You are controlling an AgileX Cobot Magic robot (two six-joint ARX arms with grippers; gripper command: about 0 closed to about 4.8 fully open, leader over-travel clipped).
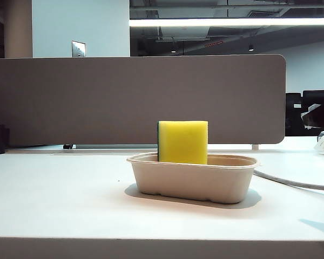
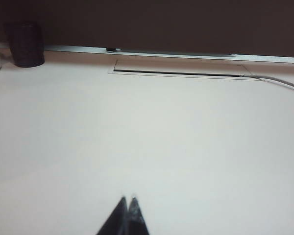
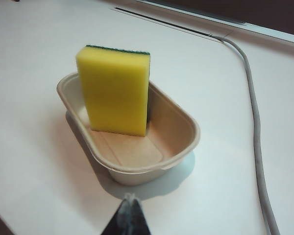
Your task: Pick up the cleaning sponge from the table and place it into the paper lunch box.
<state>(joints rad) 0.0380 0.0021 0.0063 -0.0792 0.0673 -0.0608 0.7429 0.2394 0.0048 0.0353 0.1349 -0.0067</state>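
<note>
On my right wrist feed the right gripper has its fingertips pressed together, holding nothing, poised just short of the paper lunch box. The cleaning sponge stands upright on end inside that box (green scouring face turned to the left), leaning near one end. My left gripper is likewise pinched closed over bare table, with a dark cup and a grey cable near the divider.
</note>
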